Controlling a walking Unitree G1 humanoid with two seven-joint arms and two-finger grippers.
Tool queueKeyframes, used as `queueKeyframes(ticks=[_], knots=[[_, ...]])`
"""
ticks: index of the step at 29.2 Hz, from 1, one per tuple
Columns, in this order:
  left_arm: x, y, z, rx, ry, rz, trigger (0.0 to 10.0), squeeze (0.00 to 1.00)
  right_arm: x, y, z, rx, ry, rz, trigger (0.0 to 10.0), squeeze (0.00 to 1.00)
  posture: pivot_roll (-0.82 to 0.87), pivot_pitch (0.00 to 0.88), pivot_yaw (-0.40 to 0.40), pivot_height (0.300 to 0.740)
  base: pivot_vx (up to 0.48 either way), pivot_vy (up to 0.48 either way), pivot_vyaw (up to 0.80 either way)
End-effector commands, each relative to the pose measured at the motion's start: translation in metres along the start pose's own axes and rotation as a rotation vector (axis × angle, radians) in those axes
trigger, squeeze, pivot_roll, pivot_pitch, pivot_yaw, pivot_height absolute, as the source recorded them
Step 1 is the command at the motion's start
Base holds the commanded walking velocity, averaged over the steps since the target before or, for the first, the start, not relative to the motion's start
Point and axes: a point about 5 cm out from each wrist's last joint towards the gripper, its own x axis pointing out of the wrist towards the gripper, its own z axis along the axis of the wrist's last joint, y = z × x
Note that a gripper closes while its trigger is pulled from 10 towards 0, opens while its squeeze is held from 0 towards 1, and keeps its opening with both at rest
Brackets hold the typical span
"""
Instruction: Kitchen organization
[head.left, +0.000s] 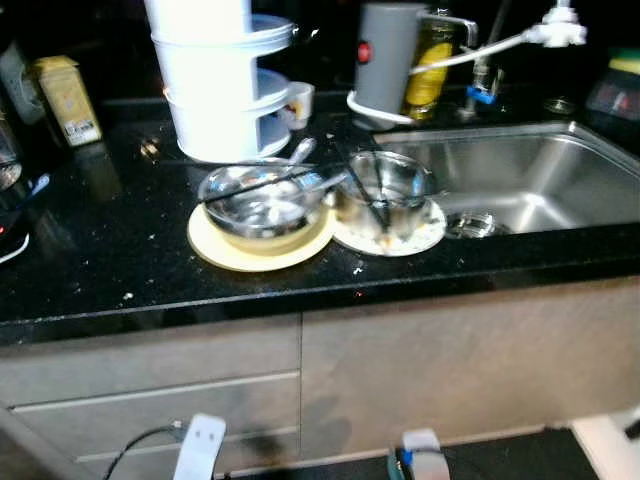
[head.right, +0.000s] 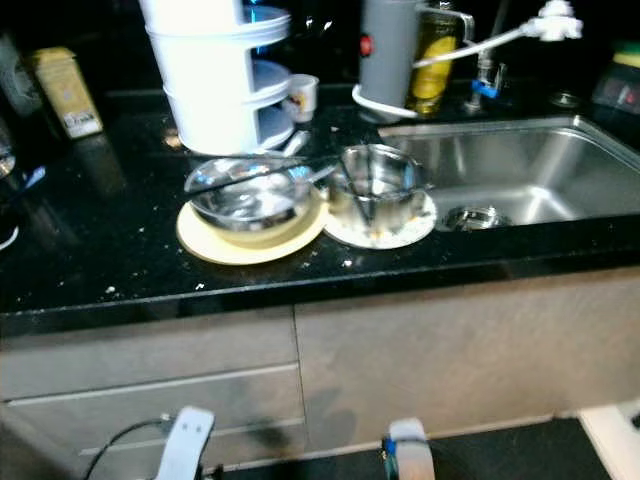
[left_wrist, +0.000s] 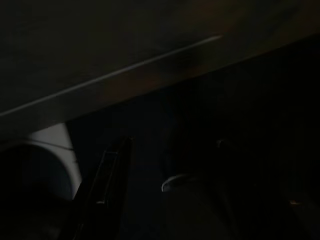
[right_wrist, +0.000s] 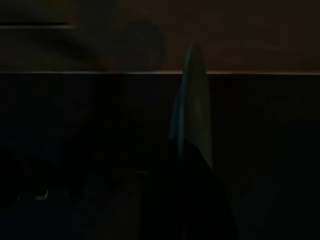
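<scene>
Both arms hang low in front of the cabinet, well below the bench edge. Left end effector (left_wrist: 165, 195): wrist view is dark, one black finger (left_wrist: 107, 185) is clear, a second shape sits apart from it, so fingers look spread but can't tell for sure. Right end effector: wrist view too dark, can't tell its state.

Dishes are up and ahead of both end effectors, on the black bench (head.left: 100, 250): left steel bowl (head.left: 262, 205) on a yellow plate (head.left: 225, 255), right steel bowl (head.left: 385, 190) on a white plate (head.left: 420, 235), plates touching or overlapping. Chopsticks (head.left: 250, 185) lie across the left bowl, more utensils stand in the right one. Sink (head.left: 540, 180) is just right of the white plate.

Risks, as I judge them:
- Loose chopsticks roll off if a bowl gets tilted or bumped on approach.
- Steel bowl slides on its plate; a side grasp could drag both.
- White plate sits at the sink rim; a nudge tips it in.
- White stacked container (head.left: 215, 80) and grey kettle (head.left: 385, 55) close behind: overreach hits them.
</scene>
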Motion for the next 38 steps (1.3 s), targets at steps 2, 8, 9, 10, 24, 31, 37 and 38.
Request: queueKeyframes(ticks=[2,8,9,10,24,31,37,38], knots=[[-0.002,0.006,-0.006,-0.005,0.025,0.013,10.0,0.00,0.000,0.004,-0.001,0.011,0.003,0.007,10.0,0.00,-0.05,0.133,-0.035,0.740,0.000,-0.480,0.00],[-0.001,0.006,-0.006,-0.003,0.029,0.010,10.0,0.00,0.000,0.004,-0.001,0.012,0.001,0.009,10.0,0.00,-0.05,0.133,-0.035,0.740,0.000,-0.480,0.00],[-0.001,0.006,-0.006,-0.003,0.029,0.009,10.0,0.00,0.000,0.004,-0.001,0.012,0.000,0.009,10.0,0.00,-0.05,0.133,-0.035,0.740,0.000,-0.480,0.00],[-0.001,0.006,-0.006,-0.002,0.029,0.008,10.0,0.00,0.000,0.004,-0.001,0.012,0.000,0.010,10.0,0.00,-0.05,0.133,-0.035,0.740,0.000,-0.480,0.00],[0.000,0.006,-0.005,-0.002,0.027,0.004,10.0,0.00,0.001,0.004,0.003,0.001,-0.010,0.017,10.0,0.00,-0.05,0.141,-0.038,0.740,0.000,-0.480,0.00],[0.000,0.006,-0.003,-0.002,0.021,0.004,10.0,0.00,0.003,0.003,0.008,-0.006,-0.020,0.017,10.0,0.00,-0.05,0.141,-0.038,0.740,0.000,-0.480,0.00],[0.001,0.006,-0.004,-0.016,0.029,0.002,10.0,0.00,0.003,0.003,0.009,-0.011,-0.027,0.020,10.0,0.00,-0.05,0.141,-0.038,0.740,0.000,-0.480,0.00],[0.001,0.006,-0.004,-0.021,0.029,0.000,10.0,0.00,0.003,0.003,0.009,-0.011,-0.027,0.020,10.0,0.00,-0.05,0.144,-0.038,0.740,0.000,-0.382,0.00]])
